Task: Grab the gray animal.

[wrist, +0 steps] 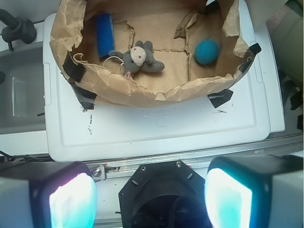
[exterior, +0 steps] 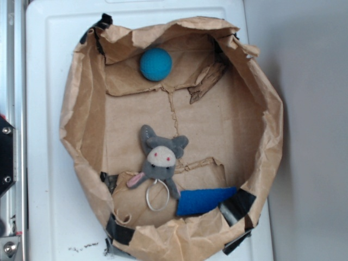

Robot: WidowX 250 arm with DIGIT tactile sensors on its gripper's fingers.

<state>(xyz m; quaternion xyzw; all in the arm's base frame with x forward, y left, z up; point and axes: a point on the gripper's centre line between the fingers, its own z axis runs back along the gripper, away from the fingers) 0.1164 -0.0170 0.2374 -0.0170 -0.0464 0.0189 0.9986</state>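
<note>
While the fingers (wrist: pixel 73 202) show only in the wrist view, two blocky pads glowing teal at the bottom edge, they stand wide apart and released, holding nothing, with a dark octagonal mount between them; their tips are cut off by the frame. Beyond them lies a white moulded plastic lid (wrist: pixel 156 128), smooth, with a few dark specks. On it sits a crumpled brown paper bag (exterior: pixel 81 109) rolled down into a shallow, roughly round basin, its rim torn and patched with black tape. Inside, on the creased paper floor, the gray animal (exterior: pixel 158 157) lies face up near the middle: soft plush, pale cream face with red dot nostrils, pointed ears, one lined pink, and a thin white string loop at its lower end. Just beside the loop rests a blue felt wedge (exterior: pixel 204 200), its far corner tucked under the bag's folded wall. A fuzzy teal felt ball (exterior: pixel 156 63) sits well apart, against the opposite wall. From the wrist view the bag's near rim leaves the toy's body in view
</note>
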